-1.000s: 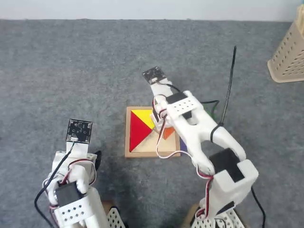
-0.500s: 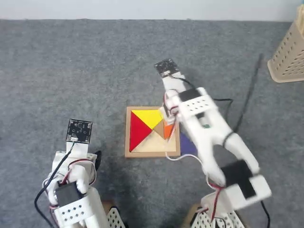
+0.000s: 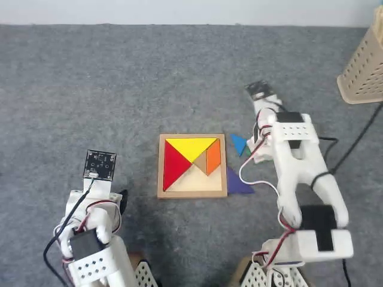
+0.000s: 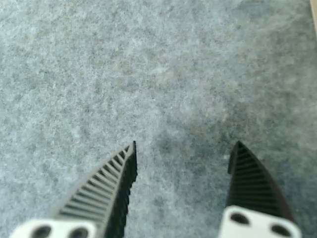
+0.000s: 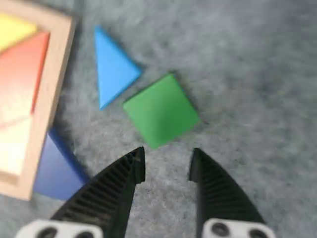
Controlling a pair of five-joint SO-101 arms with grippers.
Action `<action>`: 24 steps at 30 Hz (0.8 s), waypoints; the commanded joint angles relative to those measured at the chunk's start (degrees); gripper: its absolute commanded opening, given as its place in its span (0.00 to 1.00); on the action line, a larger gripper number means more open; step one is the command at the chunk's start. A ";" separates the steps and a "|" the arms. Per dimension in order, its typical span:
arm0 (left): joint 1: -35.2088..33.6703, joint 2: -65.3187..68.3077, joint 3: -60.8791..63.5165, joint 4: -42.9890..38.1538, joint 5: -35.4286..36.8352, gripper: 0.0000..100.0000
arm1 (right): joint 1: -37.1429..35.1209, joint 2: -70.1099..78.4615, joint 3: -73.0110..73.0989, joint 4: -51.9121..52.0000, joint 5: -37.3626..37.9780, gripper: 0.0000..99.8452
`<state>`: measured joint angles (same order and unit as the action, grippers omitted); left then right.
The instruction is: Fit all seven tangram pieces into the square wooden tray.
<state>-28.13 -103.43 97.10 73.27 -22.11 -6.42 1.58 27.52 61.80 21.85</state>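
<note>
The square wooden tray (image 3: 162, 179) lies mid-table and holds a yellow triangle (image 3: 191, 146), a red triangle (image 3: 173, 164) and an orange piece (image 3: 213, 160). Just right of it lie a blue triangle (image 3: 239, 143), a green square (image 3: 246, 151) and a purple triangle (image 3: 238, 183). My right gripper (image 3: 256, 139) hovers beside the green square (image 5: 161, 110), open and empty (image 5: 167, 166), with the blue triangle (image 5: 113, 64), purple triangle (image 5: 57, 168) and tray edge (image 5: 47, 106) beyond. Near the front left, my left gripper (image 3: 122, 200) is open over bare carpet (image 4: 183, 153).
A beige perforated basket (image 3: 364, 66) stands at the far right edge. Grey carpet covers the whole table, with open room to the left of the tray and behind it. A black cable (image 3: 353, 146) trails right of the right arm.
The right arm has swung right, off the tray, to the loose blue and green pieces. The orange piece now lies in the tray. The left arm has not moved.
</note>
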 commanded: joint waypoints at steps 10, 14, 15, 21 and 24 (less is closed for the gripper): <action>-0.26 -0.88 -0.48 0.18 -0.53 0.28 | 0.66 13.76 -12.31 -1.63 16.79 0.31; -0.26 -0.88 -0.48 0.18 -0.53 0.28 | 0.66 17.98 -13.45 -3.03 16.35 0.29; -0.26 -0.88 -0.48 0.18 -0.53 0.28 | 0.92 18.15 -13.54 -3.12 16.35 0.27; -0.26 -0.88 -0.48 0.18 -0.53 0.28 | 1.01 17.27 -13.71 -3.56 15.82 0.14; -0.26 -0.88 -0.48 0.18 -0.53 0.28 | 1.10 17.10 -13.98 -3.38 12.75 0.13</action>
<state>-28.13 -103.43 97.10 73.27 -22.11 -5.54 19.08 15.12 59.34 37.23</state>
